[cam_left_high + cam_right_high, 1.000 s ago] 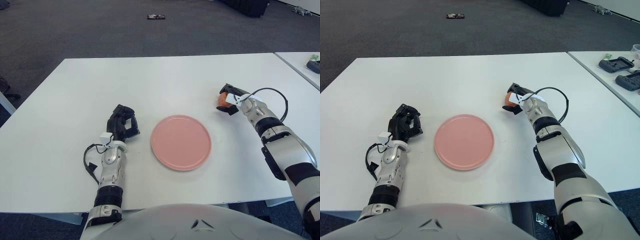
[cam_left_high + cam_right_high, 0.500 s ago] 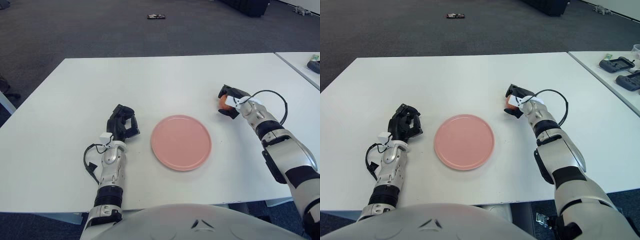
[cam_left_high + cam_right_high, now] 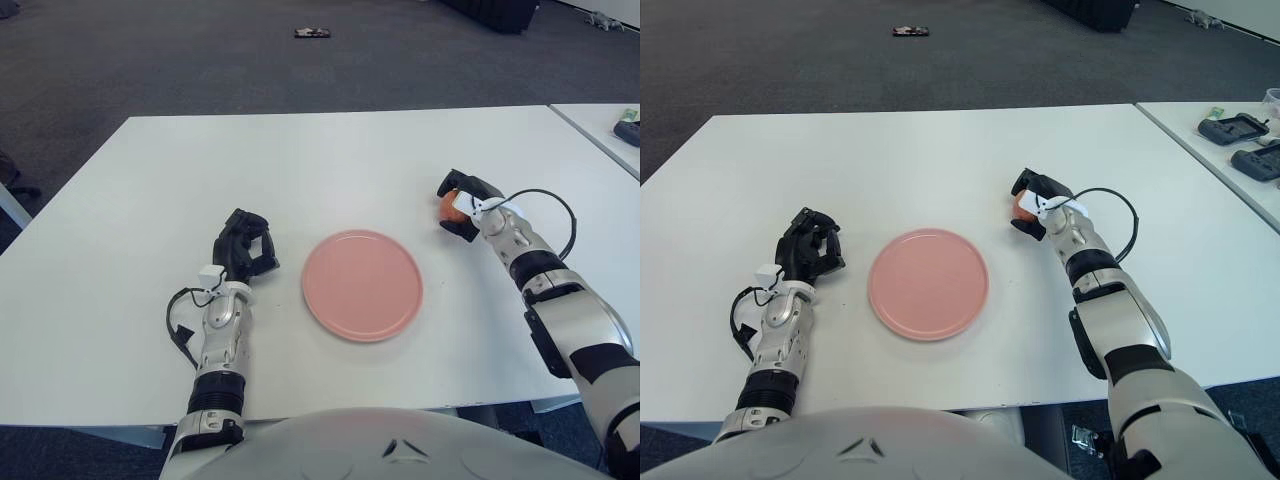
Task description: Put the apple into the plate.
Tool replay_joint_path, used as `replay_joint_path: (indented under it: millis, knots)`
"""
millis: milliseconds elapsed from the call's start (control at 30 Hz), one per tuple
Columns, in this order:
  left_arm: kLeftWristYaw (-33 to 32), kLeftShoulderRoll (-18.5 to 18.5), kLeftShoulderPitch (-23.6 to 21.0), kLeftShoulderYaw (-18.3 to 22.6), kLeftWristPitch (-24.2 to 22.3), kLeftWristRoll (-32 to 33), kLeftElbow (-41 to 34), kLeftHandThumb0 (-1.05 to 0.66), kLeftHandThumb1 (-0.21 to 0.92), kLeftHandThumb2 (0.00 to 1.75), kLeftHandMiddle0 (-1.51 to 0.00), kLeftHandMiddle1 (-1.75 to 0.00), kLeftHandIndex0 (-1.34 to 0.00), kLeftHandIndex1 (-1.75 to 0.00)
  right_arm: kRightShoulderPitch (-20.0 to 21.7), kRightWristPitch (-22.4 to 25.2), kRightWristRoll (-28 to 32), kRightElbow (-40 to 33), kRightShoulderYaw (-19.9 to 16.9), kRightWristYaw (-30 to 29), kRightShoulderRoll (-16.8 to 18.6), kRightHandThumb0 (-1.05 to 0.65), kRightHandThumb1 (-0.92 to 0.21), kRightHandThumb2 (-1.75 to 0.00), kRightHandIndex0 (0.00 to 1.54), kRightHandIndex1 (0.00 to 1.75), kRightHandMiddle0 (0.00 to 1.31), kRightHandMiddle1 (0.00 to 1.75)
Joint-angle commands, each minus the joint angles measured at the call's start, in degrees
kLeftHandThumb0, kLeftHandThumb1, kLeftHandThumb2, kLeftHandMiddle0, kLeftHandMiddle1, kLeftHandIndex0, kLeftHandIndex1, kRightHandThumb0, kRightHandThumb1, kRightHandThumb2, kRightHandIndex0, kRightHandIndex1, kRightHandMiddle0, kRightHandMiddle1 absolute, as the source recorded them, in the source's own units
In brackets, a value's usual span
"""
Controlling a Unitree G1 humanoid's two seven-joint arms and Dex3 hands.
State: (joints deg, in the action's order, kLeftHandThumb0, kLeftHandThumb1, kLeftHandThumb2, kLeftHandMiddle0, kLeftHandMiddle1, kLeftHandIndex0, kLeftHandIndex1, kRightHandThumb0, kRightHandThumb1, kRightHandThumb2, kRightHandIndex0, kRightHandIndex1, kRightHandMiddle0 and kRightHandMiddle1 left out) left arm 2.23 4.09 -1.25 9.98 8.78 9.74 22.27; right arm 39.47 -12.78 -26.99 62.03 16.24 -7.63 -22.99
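Note:
A small orange-red apple (image 3: 448,205) sits at the right of the white table, mostly wrapped by the black fingers of my right hand (image 3: 458,204), which is shut on it. In the right eye view the same hand (image 3: 1031,202) shows right of the plate, a hand's width from its rim. The round pink plate (image 3: 361,284) lies flat in the middle of the table with nothing on it. My left hand (image 3: 243,246) shows left of the plate with its fingers curled and nothing in them.
The white table (image 3: 150,180) stretches wide to the left and back. A second table (image 3: 1230,140) at the far right carries dark devices. A small dark object (image 3: 312,34) lies on the grey carpet far behind.
My right hand has drawn a little nearer to me and its fingers have wrapped tighter round the apple. The left hand and the plate have not moved.

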Motion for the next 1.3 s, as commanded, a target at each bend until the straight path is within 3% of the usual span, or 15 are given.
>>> replay_joint_path:
  millis: [0, 167, 267, 367, 500, 600, 700, 1000, 1267]
  knots:
    - [-0.51, -0.07, 2.28, 0.39, -2.83, 0.37, 2.04, -0.51, 0.24, 1.42, -1.18, -1.75, -0.67, -1.75, -0.56, -3.75, 2.46, -2.26, -2.64, -3.01, 0.05, 0.00, 0.11, -1.75, 0.99, 1.59, 0.70, 1.75]
    - [-0.08, -0.05, 2.30, 0.40, -2.68, 0.68, 2.07, -0.51, 0.24, 1.42, -1.18, -1.75, -0.67, -1.75, -1.73, -7.99, 5.38, -2.89, -5.69, -4.96, 0.69, 0.00, 0.10, -1.75, 0.96, 1.63, 0.69, 1.75]
    - [-0.09, -0.03, 2.33, 0.33, -2.48, 0.59, 2.11, -0.51, 0.24, 1.42, -1.19, -1.75, -0.68, -1.75, -2.65, -12.17, 12.06, -2.89, -11.07, -4.05, 2.96, 0.00, 0.09, -1.75, 0.94, 1.65, 0.69, 1.75]
    - [-0.22, 0.04, 2.33, 0.33, -2.35, 0.57, 2.12, -0.51, 0.24, 1.42, -1.19, -1.75, -0.68, -1.75, -3.07, -14.58, 21.94, -2.95, -17.97, 1.05, 6.29, 0.00, 0.09, -1.75, 0.94, 1.66, 0.69, 1.75]
    - [-0.14, 0.13, 2.39, 0.32, -2.33, 0.67, 2.05, -0.51, 0.24, 1.42, -1.19, -1.75, -0.68, -1.75, -2.97, -12.24, 35.90, -4.82, -27.06, 9.15, 10.87, 0.00, 0.09, -1.75, 0.95, 1.65, 0.69, 1.75]
    - [-0.10, 0.14, 2.40, 0.29, -2.39, 0.70, 2.02, -0.51, 0.24, 1.42, -1.19, -1.75, -0.68, -1.75, -2.73, -11.11, 39.31, -5.17, -29.42, 11.48, 11.85, 0.00, 0.09, -1.75, 0.96, 1.64, 0.69, 1.75]
    - [0.15, 0.09, 2.42, 0.20, -2.21, 0.70, 2.07, -0.51, 0.24, 1.42, -1.21, -1.75, -0.68, -1.75, -3.04, -5.64, 49.05, -10.15, -34.74, 15.88, 15.07, 0.00, 0.09, -1.75, 0.96, 1.64, 0.68, 1.75]
    - [-0.19, 0.31, 2.53, 0.05, -2.09, 0.35, 1.96, -0.52, 0.23, 1.43, -1.22, -1.75, -0.68, -1.75, -6.27, 1.20, 55.07, -20.23, -36.86, 19.15, 18.14, 0.00, 0.10, -1.75, 0.97, 1.63, 0.68, 1.75]
    - [-0.36, 0.40, 2.54, 0.03, -2.15, 0.29, 1.84, -0.52, 0.23, 1.43, -1.20, -1.75, -0.68, -1.75, -11.18, 5.62, 54.45, -33.37, -34.01, 19.56, 20.67, 0.00, 0.12, -1.75, 1.01, 1.57, 0.70, 1.75]
